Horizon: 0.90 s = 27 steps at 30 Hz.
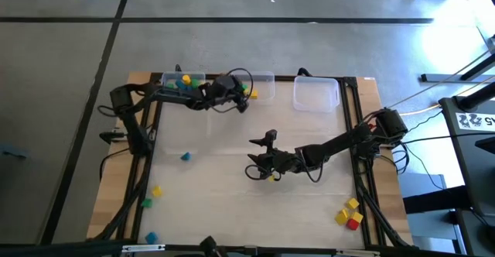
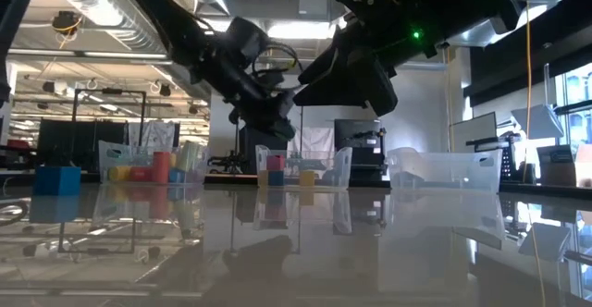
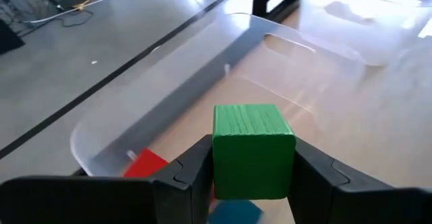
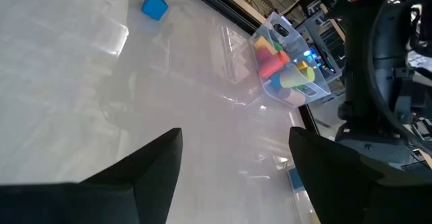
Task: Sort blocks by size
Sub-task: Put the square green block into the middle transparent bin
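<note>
Green block point(image 3: 253, 150) clamped in left gripper point(image 3: 253, 173) above middle clear bin point(image 3: 202, 82) at far edge of surface point(image 1: 232, 187)

Cube-shaped, plain green with faint wood grain, pinched on two opposite sides between dark fingers point(image 3: 196, 170), top and front faces bare; red block point(image 3: 145, 164) and a blue one lying in bin below. Right gripper point(image 4: 233, 163) well above mid-surface, spread wide, holding nothing. Wide bare stretch in centre; lone blue block point(image 1: 185, 156) left of centre, more strays near left edge, yellow-and-red cluster point(image 1: 349, 214) at near right corner; empty bin point(image 1: 315, 94) at far right edge
</note>
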Each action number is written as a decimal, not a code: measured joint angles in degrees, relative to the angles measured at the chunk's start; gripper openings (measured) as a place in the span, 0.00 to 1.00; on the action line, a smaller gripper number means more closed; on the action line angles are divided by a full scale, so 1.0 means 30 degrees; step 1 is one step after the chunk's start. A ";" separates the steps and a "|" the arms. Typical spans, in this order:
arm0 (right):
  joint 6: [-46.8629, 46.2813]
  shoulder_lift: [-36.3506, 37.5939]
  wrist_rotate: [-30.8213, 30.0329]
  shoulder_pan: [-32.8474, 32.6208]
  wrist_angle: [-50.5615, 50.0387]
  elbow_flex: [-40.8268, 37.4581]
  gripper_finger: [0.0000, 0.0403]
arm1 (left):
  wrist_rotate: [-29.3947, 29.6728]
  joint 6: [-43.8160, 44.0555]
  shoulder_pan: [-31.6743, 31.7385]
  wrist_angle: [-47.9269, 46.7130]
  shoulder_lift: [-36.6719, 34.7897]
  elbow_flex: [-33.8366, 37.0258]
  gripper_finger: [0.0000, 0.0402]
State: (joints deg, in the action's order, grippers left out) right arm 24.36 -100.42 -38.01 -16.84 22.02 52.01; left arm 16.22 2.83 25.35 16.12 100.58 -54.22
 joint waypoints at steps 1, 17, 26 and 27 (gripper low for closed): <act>0.0000 0.0000 -0.0093 0.0000 0.0000 0.0000 0.69 | -0.0020 0.0002 0.0163 -0.0007 0.0127 -0.0133 0.35; 0.0007 0.0000 -0.0163 0.0000 -0.0022 -0.0007 0.69 | -0.0712 0.0593 0.0727 -0.0046 0.0398 -0.0573 0.35; 0.0007 0.0000 -0.0170 0.0000 -0.0015 0.0000 0.69 | -0.1901 0.1002 0.1341 -0.0023 0.0398 -0.0573 0.50; 0.0006 0.0000 -0.0170 0.0000 -0.0015 0.0000 0.69 | -0.1920 0.0962 0.1403 -0.0037 0.0398 -0.0573 0.53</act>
State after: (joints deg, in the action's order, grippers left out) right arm 24.38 -100.42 -38.52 -16.84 21.98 52.01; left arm 10.46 5.71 29.56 16.01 101.78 -55.94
